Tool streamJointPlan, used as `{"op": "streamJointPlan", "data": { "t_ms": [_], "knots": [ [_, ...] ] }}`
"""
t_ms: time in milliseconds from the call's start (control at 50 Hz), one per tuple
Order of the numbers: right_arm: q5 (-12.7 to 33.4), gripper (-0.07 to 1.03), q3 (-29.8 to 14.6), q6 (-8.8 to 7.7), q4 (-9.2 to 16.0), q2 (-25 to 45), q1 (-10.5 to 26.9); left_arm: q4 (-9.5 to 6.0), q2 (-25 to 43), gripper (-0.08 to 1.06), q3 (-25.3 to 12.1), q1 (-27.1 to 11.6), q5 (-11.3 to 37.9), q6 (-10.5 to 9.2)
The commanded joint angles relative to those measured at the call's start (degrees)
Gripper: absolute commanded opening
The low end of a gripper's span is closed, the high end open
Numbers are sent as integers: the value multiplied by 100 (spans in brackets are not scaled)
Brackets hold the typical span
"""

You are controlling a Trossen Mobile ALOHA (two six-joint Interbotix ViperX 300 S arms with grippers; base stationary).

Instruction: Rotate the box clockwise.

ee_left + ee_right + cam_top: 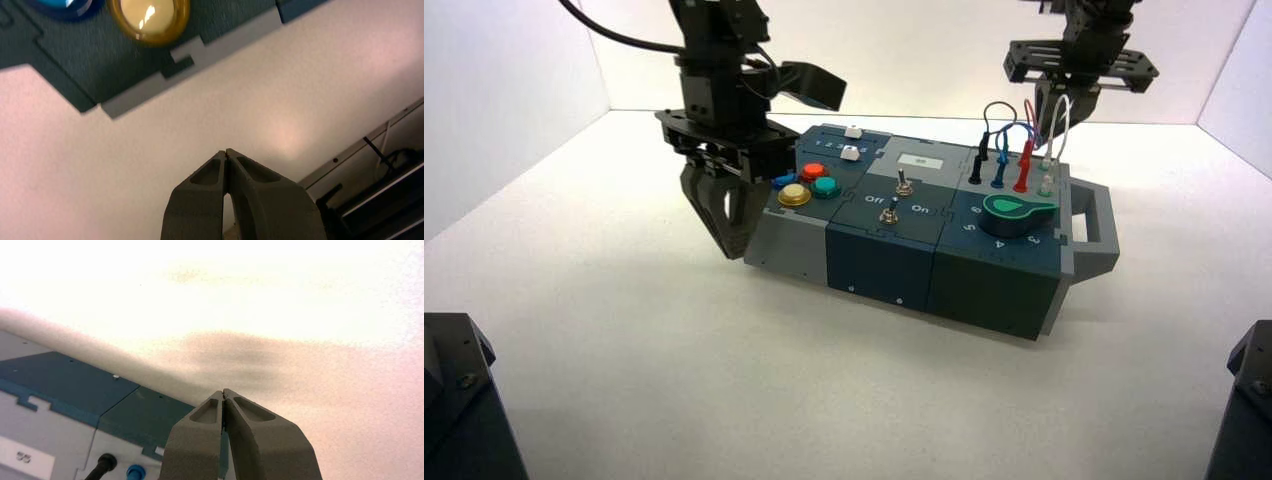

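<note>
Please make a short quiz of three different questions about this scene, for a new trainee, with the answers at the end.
1. True or false: the left gripper is closed, at the box's left end.
2. Which knob colour is on the box: A) red, B) green, C) white?
3. Fill in: the right gripper is low behind the box's ____ end, near the looped wires.

Key:
1. True; the left wrist view shows the jaws meeting.
2. B, the green knob.
3. Right; its jaws are also closed.
</note>
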Motion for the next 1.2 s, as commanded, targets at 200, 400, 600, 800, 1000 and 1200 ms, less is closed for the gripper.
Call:
{"op": "streamJointPlan", "data": {
  "t_ms": [200, 400, 600, 800, 1000, 1200],
  "knots": [
    [-18, -2, -62, -9, 79, 79, 0, 18, 352, -3, -325, -35, -70, 114],
    [132, -2, 0, -9, 123, 79, 53, 35, 457, -3, -396, -35, -141, 158],
    [334, -2, 18, -9, 141, 79, 132, 105, 475, -3, -466, -35, -158, 158],
    [413, -2, 141, -9, 220, 26, 158, 149, 475, -3, -536, -35, -176, 158],
    [562, -2, 220, -9, 229, -26, 211, 264, 536, -3, -598, -35, -193, 158],
    [738, -2, 229, -18, 237, -62, 299, 334, 589, -3, -633, -9, -211, 158]
  ]
}}
